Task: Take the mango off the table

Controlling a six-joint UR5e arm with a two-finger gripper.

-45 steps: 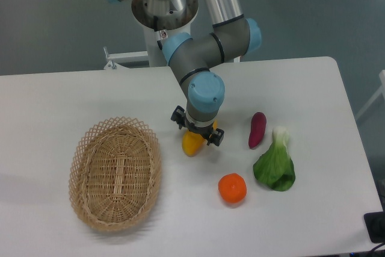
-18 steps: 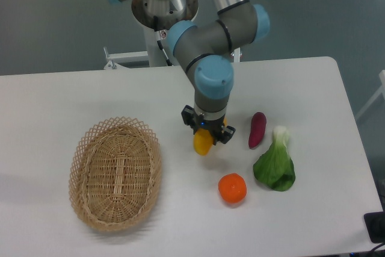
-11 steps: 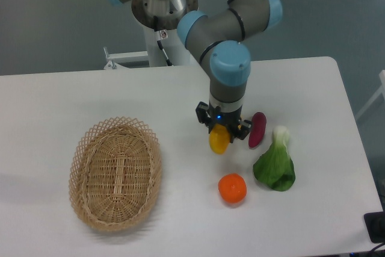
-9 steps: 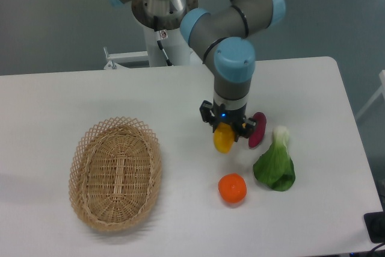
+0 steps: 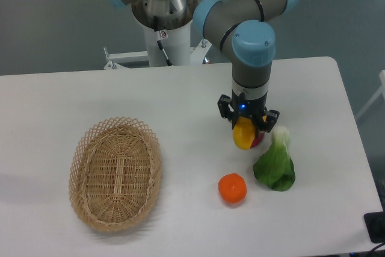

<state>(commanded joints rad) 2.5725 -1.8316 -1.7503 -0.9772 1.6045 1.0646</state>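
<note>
The mango (image 5: 243, 136), yellow with an orange tinge, hangs between the fingers of my gripper (image 5: 246, 126), which is shut on it. It is held above the white table (image 5: 180, 100), right of centre. The fruit covers most of the dark red-purple vegetable (image 5: 258, 141) behind it; only a sliver of that shows.
A round orange (image 5: 232, 188) lies just below the held fruit. A leafy green bok choy (image 5: 276, 164) lies to the right of it. An oval wicker basket (image 5: 114, 173) sits at the left. The robot base (image 5: 162, 10) stands at the back edge.
The arm has carried the mango to the right, from near the table's middle to over the red-purple vegetable. The other items have not moved.
</note>
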